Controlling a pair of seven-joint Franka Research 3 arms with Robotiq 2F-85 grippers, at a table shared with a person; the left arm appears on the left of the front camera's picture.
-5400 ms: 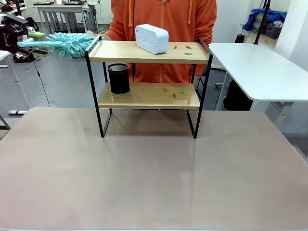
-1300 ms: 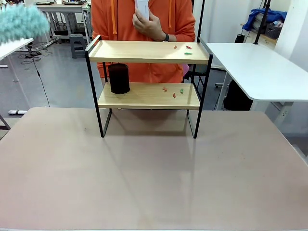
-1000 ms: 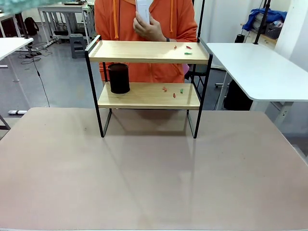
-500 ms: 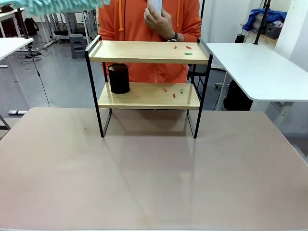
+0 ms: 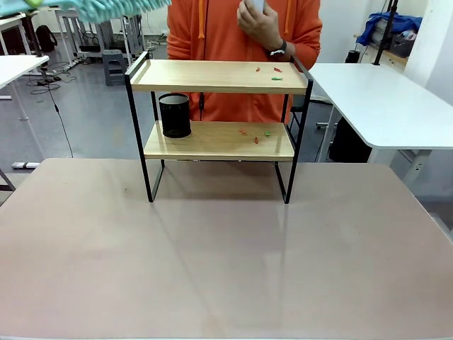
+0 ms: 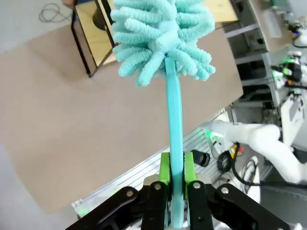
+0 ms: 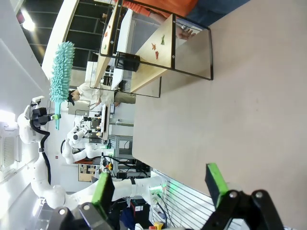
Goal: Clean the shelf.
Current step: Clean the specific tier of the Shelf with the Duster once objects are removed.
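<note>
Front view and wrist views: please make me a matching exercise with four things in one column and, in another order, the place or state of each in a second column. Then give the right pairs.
Things
1. duster
2. black cup
3. right gripper
4. person's hand

Places or states
A. open, holding nothing
B. raised above the shelf, holding a white thing
C. handle clamped in the left gripper
D. standing on the shelf's lower board, at its left end

Right pairs: 1-C, 2-D, 3-A, 4-B
</note>
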